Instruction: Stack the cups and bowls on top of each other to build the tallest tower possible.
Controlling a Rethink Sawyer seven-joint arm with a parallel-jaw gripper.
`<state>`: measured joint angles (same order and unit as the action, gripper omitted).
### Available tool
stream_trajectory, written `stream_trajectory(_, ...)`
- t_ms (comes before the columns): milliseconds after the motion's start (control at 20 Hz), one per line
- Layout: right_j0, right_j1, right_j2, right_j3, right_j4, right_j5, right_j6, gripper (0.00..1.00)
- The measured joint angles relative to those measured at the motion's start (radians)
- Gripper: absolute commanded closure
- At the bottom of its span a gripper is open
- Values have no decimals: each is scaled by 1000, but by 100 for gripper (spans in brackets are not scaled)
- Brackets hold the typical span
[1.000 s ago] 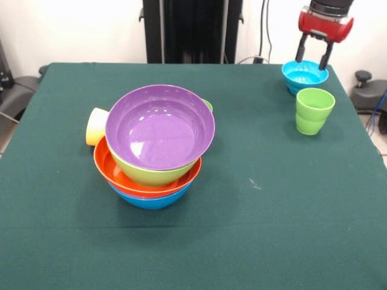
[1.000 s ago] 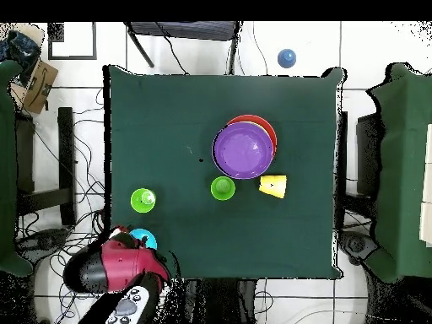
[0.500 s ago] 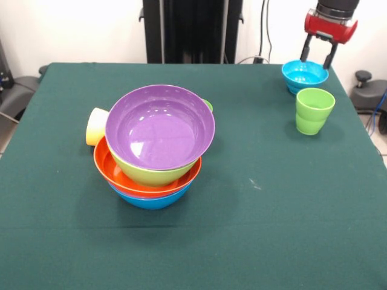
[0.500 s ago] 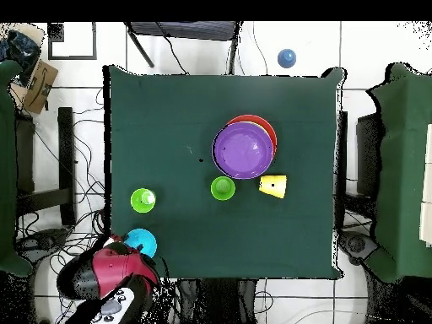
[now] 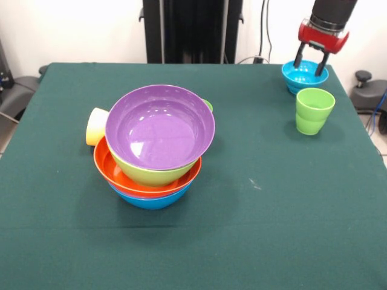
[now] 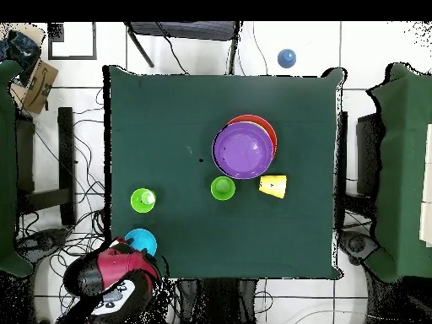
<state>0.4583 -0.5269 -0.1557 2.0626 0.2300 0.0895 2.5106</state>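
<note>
Gripper reaching for the turquoise bowl

The gripper (image 5: 308, 64) hangs with its two fingers spread wide, tips at the far rim of the turquoise bowl (image 5: 305, 75), holding nothing. Just beside the bowl stands a light green cup (image 5: 314, 110). Well apart across the table is the tower (image 5: 155, 148), purple bowl on top, with a yellow cup (image 5: 96, 126) lying beside it. The step seems to be picking up the bowl; next the fingers should close on its rim.

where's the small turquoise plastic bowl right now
In the front view the small turquoise plastic bowl sits at the table's far right corner, just behind the light green cup, with the open gripper at its rim.
</note>
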Motion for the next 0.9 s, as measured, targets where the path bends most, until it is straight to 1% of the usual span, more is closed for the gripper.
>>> stream_trajectory(200,15,27,0,-9,14,0,0,0)
stream_trajectory(550,23,47,0,-15,19,0,0,0)
stream_trajectory(750,29,44,0,-15,18,0,0,0)
stream_trajectory(900,37,25,0,-15,18,0,0,0)
